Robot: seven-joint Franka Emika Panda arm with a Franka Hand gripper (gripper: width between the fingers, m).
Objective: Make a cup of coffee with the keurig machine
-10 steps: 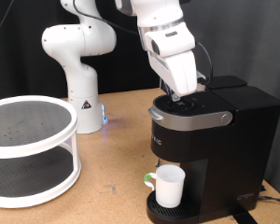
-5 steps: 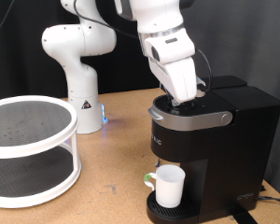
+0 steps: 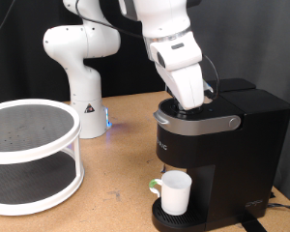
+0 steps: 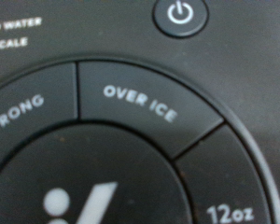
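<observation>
Black keurig machine [image 3: 220, 153] lid shut, white cup [image 3: 176, 191] upright on its drip tray

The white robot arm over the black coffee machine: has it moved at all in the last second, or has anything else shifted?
Barely. The white robot arm has eased slightly toward the exterior view's right and down, onto the top button panel of the boxy black coffee machine. Its gripper is hidden there. Nothing was picked up or let go. The small white mug stayed on the drip tray, and the round white two-tier rack did not move.

I saw the cup [image 3: 176, 192] on the drip tray [image 3: 160, 216] at the foot of the keurig machine [image 3: 222, 159], the gripper [image 3: 192, 100] down on its top. A two-tier rack [image 3: 29, 155] stood at the exterior view's left, a second arm's base [image 3: 79, 68] behind it.
</observation>
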